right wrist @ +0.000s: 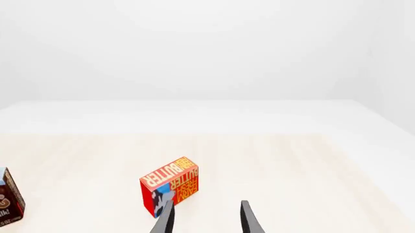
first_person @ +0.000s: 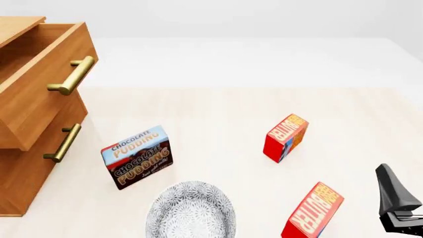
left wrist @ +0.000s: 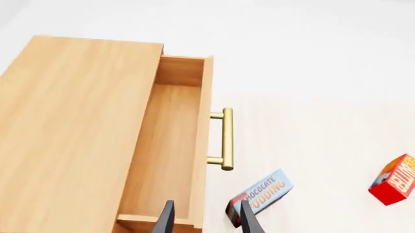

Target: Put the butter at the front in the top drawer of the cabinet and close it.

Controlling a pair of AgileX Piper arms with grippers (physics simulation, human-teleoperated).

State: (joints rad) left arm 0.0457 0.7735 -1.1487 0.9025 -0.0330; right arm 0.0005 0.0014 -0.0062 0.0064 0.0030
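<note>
Front butter (first_person: 312,210): stands tilted on the table (first_person: 218,114) at the near edge of the front view, right of the patterned plate (first_person: 190,210), apart from it and from every gripper.

Other butter (first_person: 286,137): stands farther back on the table, well apart from the first.

Chocolate pudding box (first_person: 136,156): stands upright between the plate and the cabinet (first_person: 26,178), touching neither.

Top drawer (first_person: 39,94): hangs pulled out of the cabinet with its brass handle (first_person: 71,75) clear of everything; looks bare inside in the left wrist view.

Left gripper (left wrist: 207,218): hovers over the near corner of the open drawer, 2 fingers spread and gripping nothing.

Right gripper (right wrist: 206,218): hangs low over the table with 2 fingers parted and bare; points toward 1 of the 2 butter boxes, just ahead of the left fingertip. Cannot tell which of the 2.
</note>
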